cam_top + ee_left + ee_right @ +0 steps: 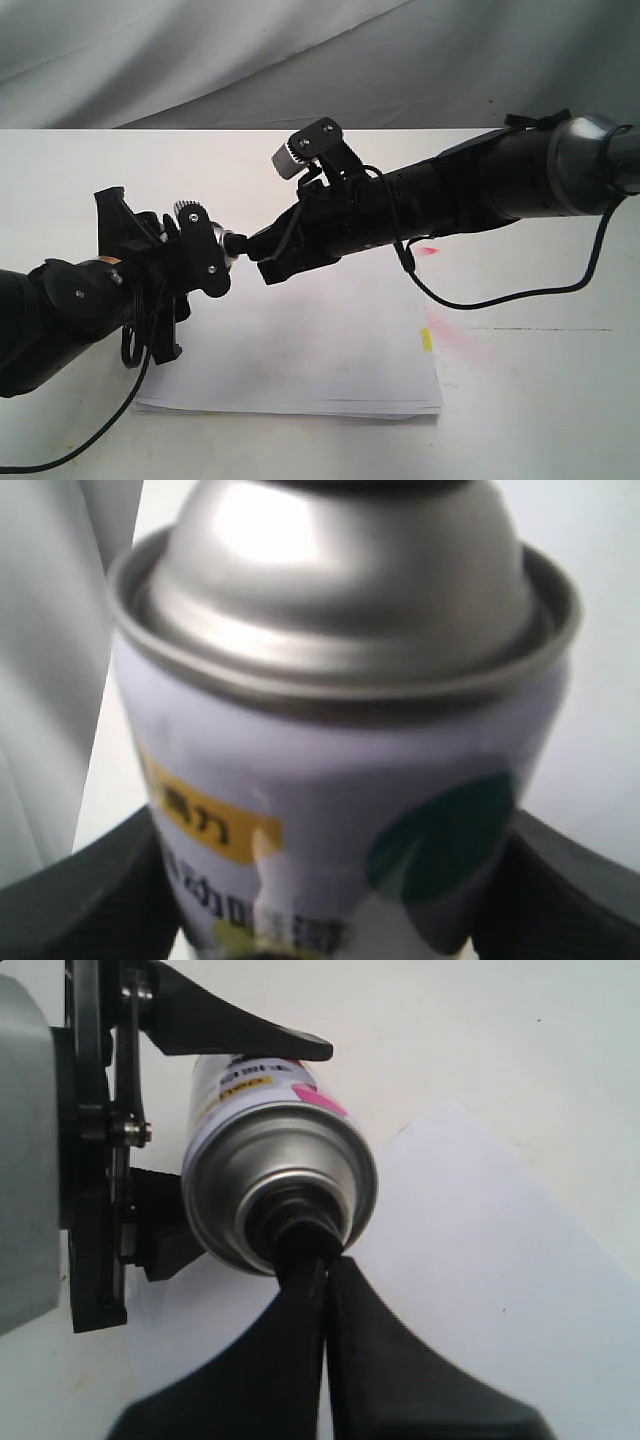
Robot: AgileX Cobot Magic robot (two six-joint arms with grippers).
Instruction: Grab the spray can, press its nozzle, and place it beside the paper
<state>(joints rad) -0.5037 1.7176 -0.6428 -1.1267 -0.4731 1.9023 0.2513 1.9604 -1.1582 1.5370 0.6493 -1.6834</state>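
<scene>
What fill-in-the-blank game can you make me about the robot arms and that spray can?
1. The left gripper is shut on the spray can, whose domed top is coloured ___.
2. The right gripper touches the can's small black ___.
3. Under both grippers lies the paper, whose colour is ___.
4. The small mark at the paper's edge is ___.

Missing words: silver; nozzle; white; yellow.
</scene>
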